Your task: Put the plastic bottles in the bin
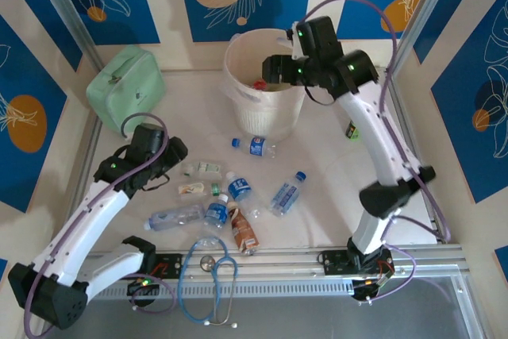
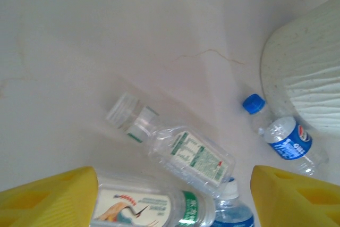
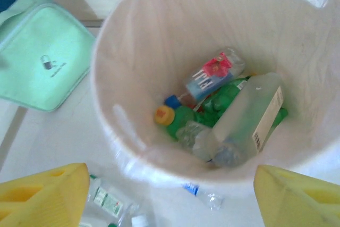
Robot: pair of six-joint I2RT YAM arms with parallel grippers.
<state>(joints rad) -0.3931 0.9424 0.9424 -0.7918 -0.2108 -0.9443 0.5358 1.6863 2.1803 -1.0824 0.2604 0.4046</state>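
Presently the right claw [image 3: 170, 190] hangs directly above the round cream-white ribbed plastic bin [image 3: 133, 51], its yellow fingers [image 3: 45, 195] spread wide with nothing between them. Inside the bin lie a clear bottle with red-and-blue label [image 3: 212, 73], a green bottle with yellow cap [image 3: 178, 118] and a large clear bottle with white label [image 3: 244, 120].

The left claw [image 2: 175, 200] stands near-left of the bin, well apart from it, wide and empty. It is above a clear bottle with green-printed label [image 2: 186, 152] lying on the white table [image 2: 106, 25]. A blue-capped bottle with blue label [image 2: 284, 136] lies just beside the bin's foot. A brown-labelled bottle [image 1: 244, 229] lies nearer the arm bases than the bin. A mint-green zippered pouch [image 1: 125, 87] sits left of the bin.
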